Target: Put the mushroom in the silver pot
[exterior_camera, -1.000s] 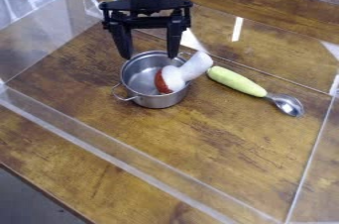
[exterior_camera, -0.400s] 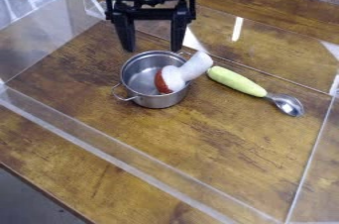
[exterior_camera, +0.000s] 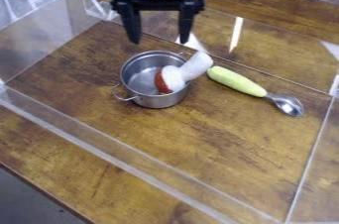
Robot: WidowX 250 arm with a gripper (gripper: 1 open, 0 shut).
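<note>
The mushroom [exterior_camera: 180, 72] leans in the silver pot [exterior_camera: 143, 73], its reddish-brown cap down inside and its thick white stem resting over the right rim. My gripper [exterior_camera: 161, 26] hangs above and behind the pot, pointing down. It is open, with nothing between its black fingers [exterior_camera: 133, 25], and it is well apart from the mushroom.
A silver spoon with a yellow-green handle [exterior_camera: 236, 80] lies right of the pot. Clear plastic walls [exterior_camera: 146, 159] ring the wooden table [exterior_camera: 225, 144]. A small white glare shows behind the pot.
My gripper has risen away from the pot and shifted slightly right, staying open. The mushroom and pot have not moved.
</note>
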